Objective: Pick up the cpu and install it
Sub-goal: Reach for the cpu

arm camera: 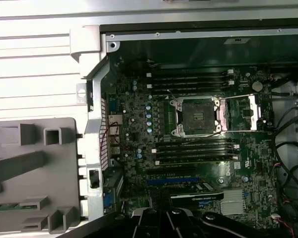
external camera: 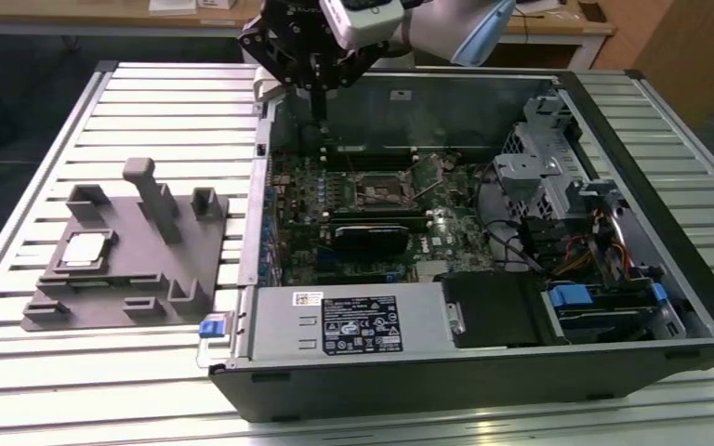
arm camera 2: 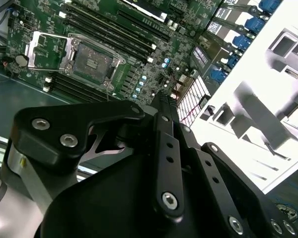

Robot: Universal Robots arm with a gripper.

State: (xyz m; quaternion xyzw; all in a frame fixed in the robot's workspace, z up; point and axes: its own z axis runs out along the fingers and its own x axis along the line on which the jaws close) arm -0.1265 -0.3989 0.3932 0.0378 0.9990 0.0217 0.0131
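Slatted table (external camera: 159,121) carries the open computer case (external camera: 456,390) and, at the exterior view's left, a grey fixture tray (external camera: 146,288). Gripper (external camera: 319,111) hangs over the case's far edge, fingers together, holding nothing. Motherboard socket (arm camera: 196,116) has its cover plate swung open. Cpu (external camera: 85,251) lies flat on the tray, well apart from the gripper.
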